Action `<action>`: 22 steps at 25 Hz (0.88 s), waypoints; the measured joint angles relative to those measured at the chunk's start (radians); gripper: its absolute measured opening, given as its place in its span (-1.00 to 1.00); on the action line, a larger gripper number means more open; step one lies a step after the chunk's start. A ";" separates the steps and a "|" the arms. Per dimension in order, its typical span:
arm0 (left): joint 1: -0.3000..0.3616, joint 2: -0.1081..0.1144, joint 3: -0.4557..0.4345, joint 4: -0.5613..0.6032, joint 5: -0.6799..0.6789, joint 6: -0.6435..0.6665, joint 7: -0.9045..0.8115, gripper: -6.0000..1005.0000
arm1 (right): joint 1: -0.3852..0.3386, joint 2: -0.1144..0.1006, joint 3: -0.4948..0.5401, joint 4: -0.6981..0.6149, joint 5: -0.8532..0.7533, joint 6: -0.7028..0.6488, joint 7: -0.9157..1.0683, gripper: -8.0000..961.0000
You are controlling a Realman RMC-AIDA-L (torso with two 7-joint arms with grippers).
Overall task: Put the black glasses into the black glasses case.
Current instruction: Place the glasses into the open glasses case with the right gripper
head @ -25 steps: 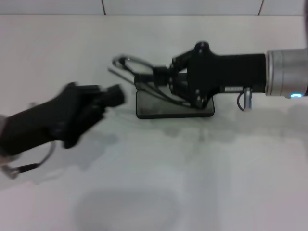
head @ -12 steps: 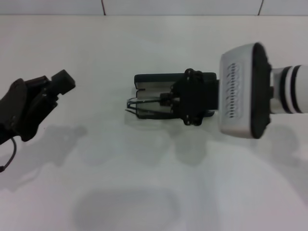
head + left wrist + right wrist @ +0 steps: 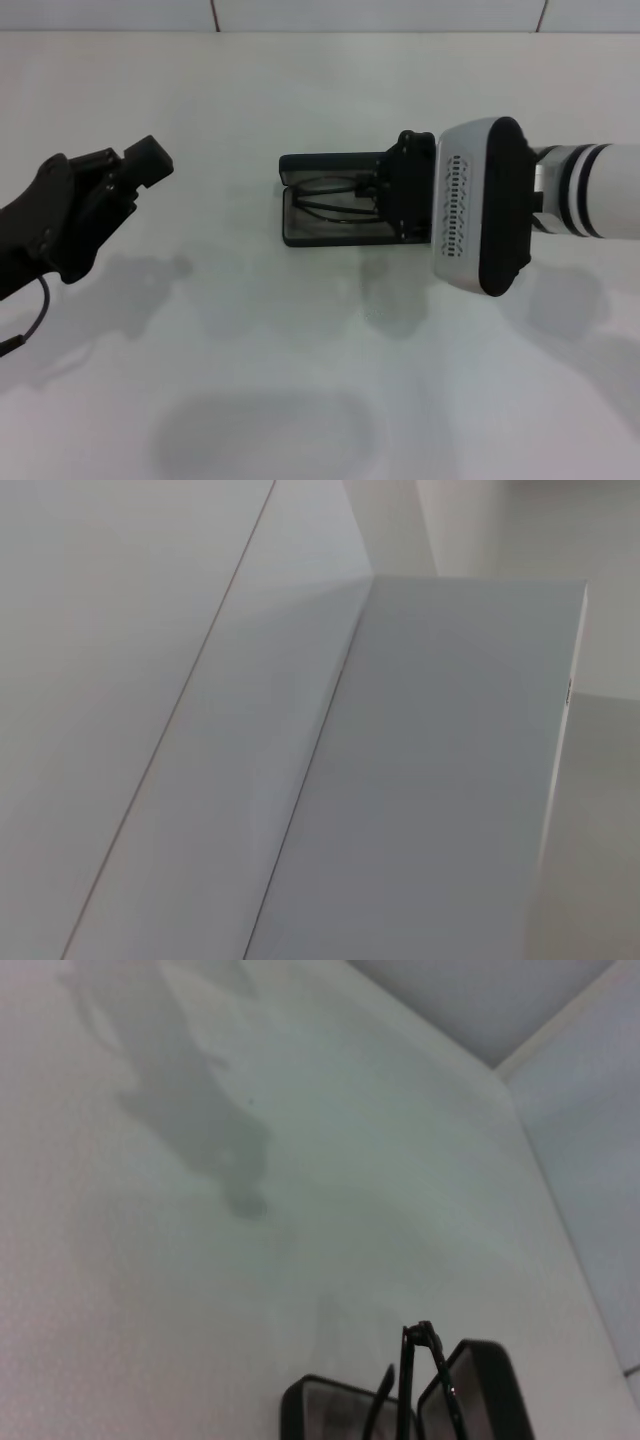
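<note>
Bright, even overhead light; soft grey shadows on the table (image 3: 300,380), slight blur.

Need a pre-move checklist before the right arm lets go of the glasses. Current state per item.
1. Case open: ok. The black glasses case lies with its lid up on the table.
2. Glasses over the case: ok. The black glasses sit within the tray outline in the head view.
3. Glasses fully seated: cannot tell. In the right wrist view the frame stands above the case rim.
4. Right gripper grip: cannot tell, its body hides the fingertips.
5. Left gripper out of the way: ok, off to the robot's left, apart from the case.
6. Lid path clear: not ok, the right gripper is over the case.
</note>
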 joint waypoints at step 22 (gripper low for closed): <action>-0.003 -0.010 0.005 -0.009 0.000 -0.037 0.007 -0.92 | 0.074 0.000 -0.110 0.153 -0.012 0.159 0.001 -0.82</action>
